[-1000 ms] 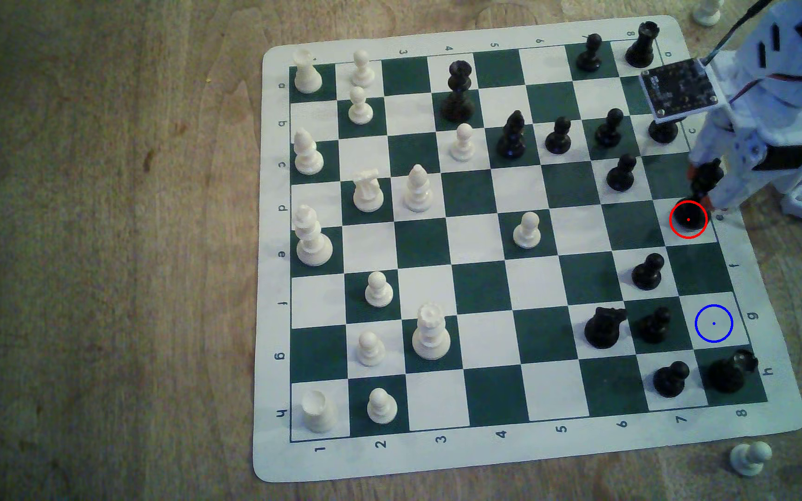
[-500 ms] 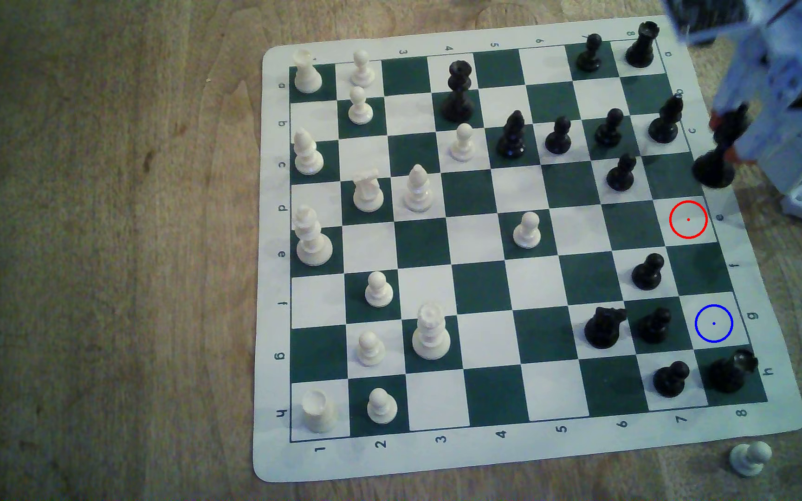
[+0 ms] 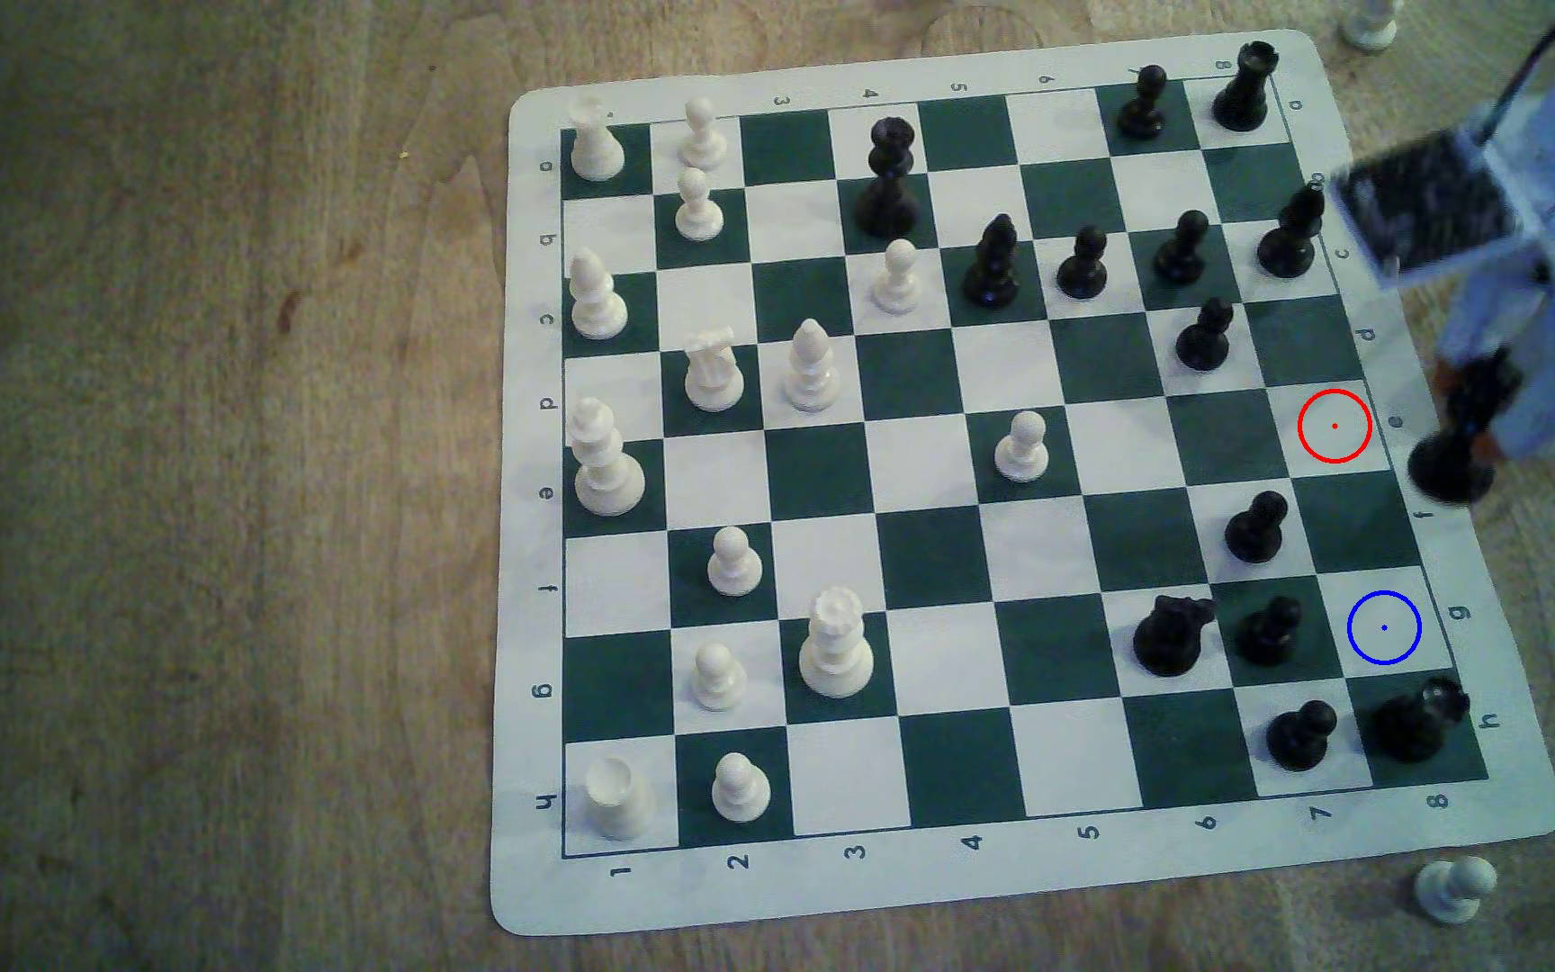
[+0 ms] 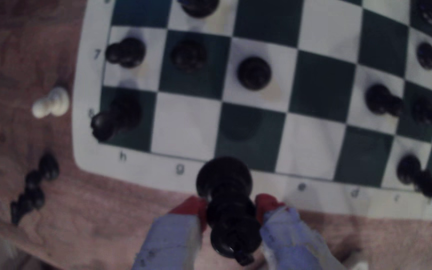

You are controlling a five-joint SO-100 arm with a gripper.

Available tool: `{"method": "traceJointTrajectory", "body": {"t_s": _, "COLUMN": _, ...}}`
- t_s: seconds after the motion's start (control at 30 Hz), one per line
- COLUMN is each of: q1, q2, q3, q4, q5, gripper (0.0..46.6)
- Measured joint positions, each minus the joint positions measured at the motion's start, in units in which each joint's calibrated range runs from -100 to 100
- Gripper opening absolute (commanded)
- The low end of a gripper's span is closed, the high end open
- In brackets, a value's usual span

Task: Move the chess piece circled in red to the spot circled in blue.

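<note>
Between the two red-tipped fingers (image 4: 193, 207) of the pale blue gripper (image 4: 231, 210), closed on its slim waist, hangs the tall black chess piece with a broad round base and knobbly crowned head (image 4: 226, 205). It is lifted clear of the green-and-white roll-up board (image 3: 970, 874), its base over the white border just outside the red-ringed white square (image 3: 1335, 426) in the exterior view, where the same gripper (image 3: 1470, 421) is blurred.

Ahead of the fingertips and off to one side lies the target, the blue-ringed white square with a centre dot (image 3: 1383, 627). It is bare, but hemmed in: the short round-headed black pawn (image 3: 1269, 631) stands on the green square beside it, and the black rook with a notched top (image 3: 1419, 720) on the corner square next to it.

Risks, as I judge them: the piece is held by a narrow waist with a heavy base below, so it could swing or slip in the pads (the blur suggests quick motion). A low carry could clip the pawn on the white square (image 3: 1256, 528) near the path. Lowering off-centre could knock the rook or the neighbouring pawn, or set the base tilted so that it topples on release.

Readable writing: file letters a to h and rank numbers 1 to 8 printed along the board's border; the wrist view shows "h", "g", "e", "d" and "7". No brand is legible.
</note>
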Motion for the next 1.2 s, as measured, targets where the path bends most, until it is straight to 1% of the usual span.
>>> {"method": "traceJointTrajectory", "body": {"t_s": 0.03, "q1": 0.29, "q2": 0.08, "q3": 2.71, "q4": -2.71, "q5": 0.0, "gripper": 1.4}}
{"method": "traceJointTrajectory", "body": {"t_s": 0.23, "q1": -0.52, "q2": 1.68, "q3": 7.86, "q4": -9.32, "q5": 0.0, "gripper": 1.1}}
{"method": "traceJointTrajectory", "body": {"t_s": 0.6, "q1": -3.39, "q2": 10.98, "q3": 8.04, "q4": -17.05, "q5": 0.0, "gripper": 0.6}}
{"method": "traceJointTrajectory", "body": {"t_s": 0.9, "q1": -4.35, "q2": 15.25, "q3": 8.04, "q4": -21.12, "q5": 0.0, "gripper": 0.4}}
{"method": "traceJointTrajectory", "body": {"t_s": 1.2, "q1": -4.28, "q2": 15.92, "q3": 8.4, "q4": -21.35, "q5": 0.0, "gripper": 0.3}}
